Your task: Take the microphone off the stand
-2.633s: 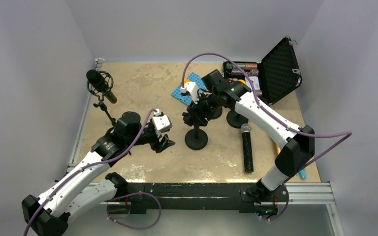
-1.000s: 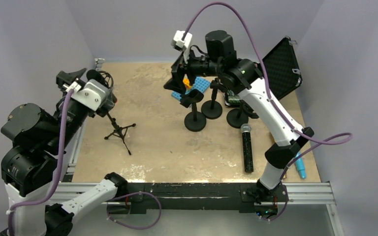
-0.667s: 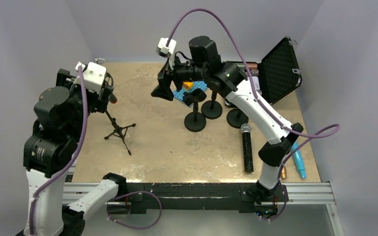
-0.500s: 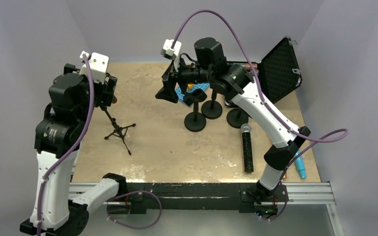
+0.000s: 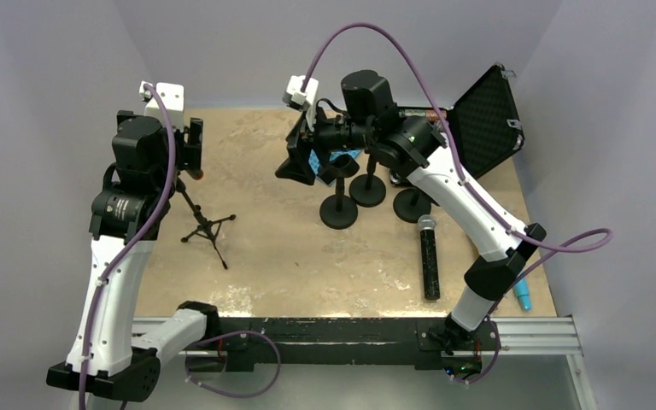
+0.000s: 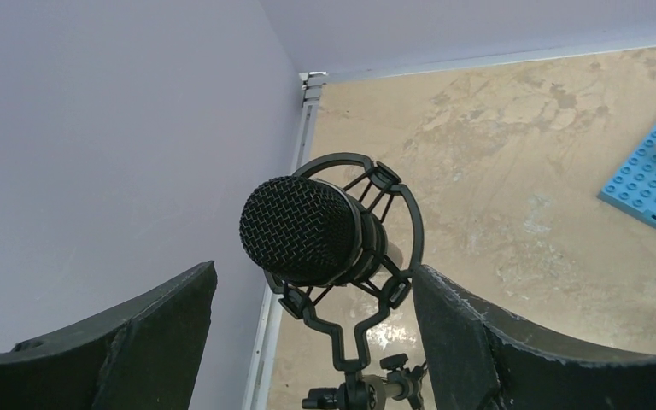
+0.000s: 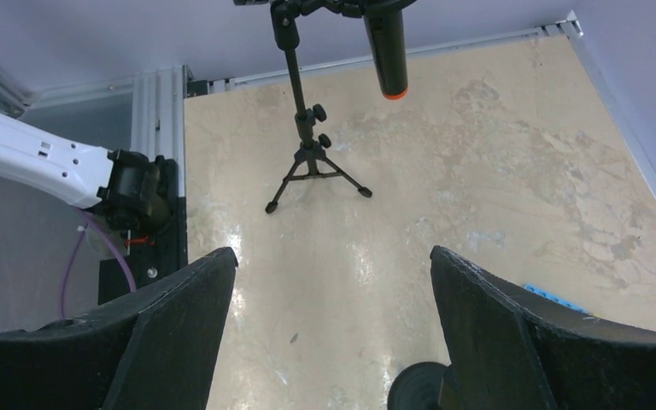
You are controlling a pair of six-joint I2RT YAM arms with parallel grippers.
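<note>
The microphone (image 6: pixel 301 231) is seated in a ring mount (image 6: pixel 410 231) on top of the tripod stand (image 7: pixel 307 158), at the far left of the table (image 5: pixel 290 256). The left gripper (image 6: pixel 313 273) is hung just in front of the mesh head with its fingers (image 6: pixel 149 342) spread wide and nothing held. The right gripper (image 7: pixel 333 254) is also wide open and empty, kept well apart and aimed across at the stand. The step in hand is judged to be the approach for the grab. The fingers should be brought either side of the microphone body rather than the ring, closed firmly, and the pull made along the microphone's own axis. The tripod looks light and could be tipped or dragged, so the pole may need to be steadied by the right gripper. In the left wrist view the head and ring are shown close, but the legs are cut off. In the right wrist view the legs, the pole knobs and the orange-tipped rear end are shown. In the top view the microphone is mostly hidden behind the left gripper, though both arm poses are shown.
</note>
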